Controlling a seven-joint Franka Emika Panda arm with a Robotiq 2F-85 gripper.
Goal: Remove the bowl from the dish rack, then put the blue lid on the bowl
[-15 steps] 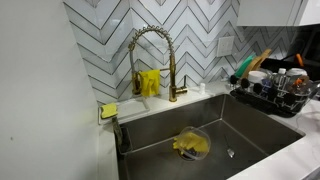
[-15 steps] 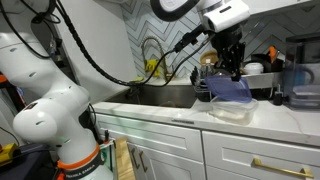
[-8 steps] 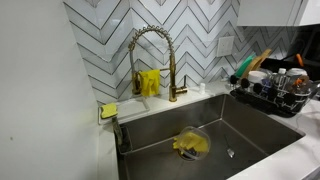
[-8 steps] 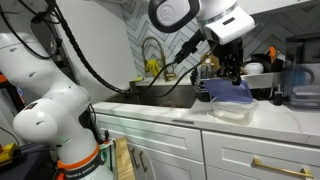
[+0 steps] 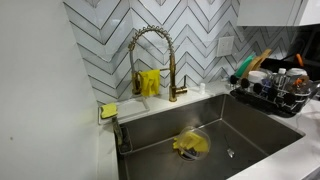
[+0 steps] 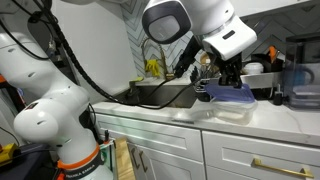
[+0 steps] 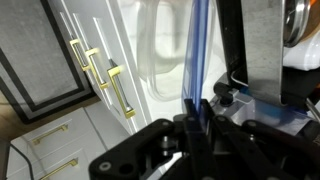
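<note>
My gripper (image 6: 233,80) pinches the blue lid (image 6: 232,93). In the wrist view my fingers (image 7: 195,115) are pressed against its thin edge, and the lid runs away from them as a narrow blue strip. The bowl (image 6: 228,110) stands on the white counter (image 6: 180,118) beside the sink (image 5: 200,135) and outside the dish rack (image 5: 272,95) — directly below my fingers, with the lid held tilted between us. I cannot tell whether the lid touches the bowl's rim.
</note>
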